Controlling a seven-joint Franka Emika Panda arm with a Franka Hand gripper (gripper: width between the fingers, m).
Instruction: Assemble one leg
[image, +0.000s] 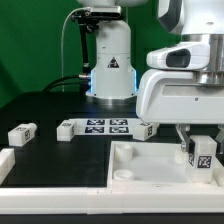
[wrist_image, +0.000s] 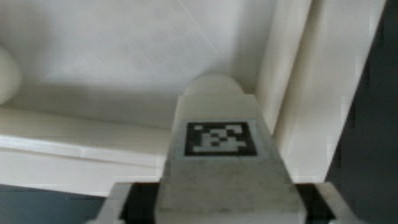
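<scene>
My gripper (image: 199, 143) is shut on a leg (image: 203, 153), a small white block with a black-and-white tag. It holds the leg upright over the right part of the large white board (image: 140, 168), near the board's right rim. In the wrist view the leg (wrist_image: 222, 135) runs out from between my dark fingers (wrist_image: 135, 203), tag facing the camera, its tip over the board's surface (wrist_image: 125, 60) beside a raised edge. I cannot tell whether the tip touches the board.
Three more tagged legs lie on the dark table behind the board (image: 22, 132) (image: 66, 129) (image: 146, 128). The marker board (image: 107, 125) lies between them. A white border strip (image: 5, 163) is at the exterior view's left. The robot base (image: 111, 62) stands behind.
</scene>
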